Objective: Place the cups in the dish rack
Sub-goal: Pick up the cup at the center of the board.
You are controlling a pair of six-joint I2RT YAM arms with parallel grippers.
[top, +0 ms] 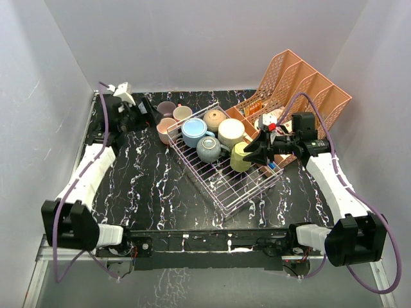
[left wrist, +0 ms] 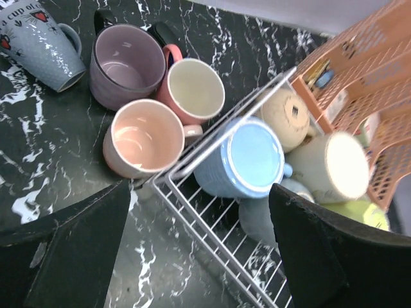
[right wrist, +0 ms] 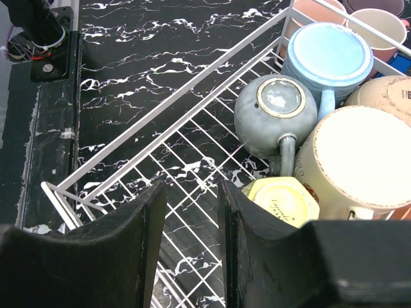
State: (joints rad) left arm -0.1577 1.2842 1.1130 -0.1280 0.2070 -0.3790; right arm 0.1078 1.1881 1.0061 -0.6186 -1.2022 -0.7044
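At far left above the counter (top: 141, 186), our left jaws gape wide, holding nothing, near four cups outside the dish rack (top: 241, 186): grey printed cup (left wrist: 38, 45), mauve cup (left wrist: 125, 64), cream-lined pink cup (left wrist: 192, 90), plain pink cup (left wrist: 141, 138). Inside the rack we count five: light-blue cup (top: 194, 132), grey-blue cup (top: 209, 149), tan cup (top: 214, 119), cream cup (top: 231, 132), yellow cup (top: 240, 157). Our right jaws, narrowly parted, hold nothing, just beside the yellow cup.

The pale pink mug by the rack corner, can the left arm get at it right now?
Probably yes: the left gripper is open near the pale pink mug, nothing covers it, though the dish rack and neighbouring mugs crowd it.
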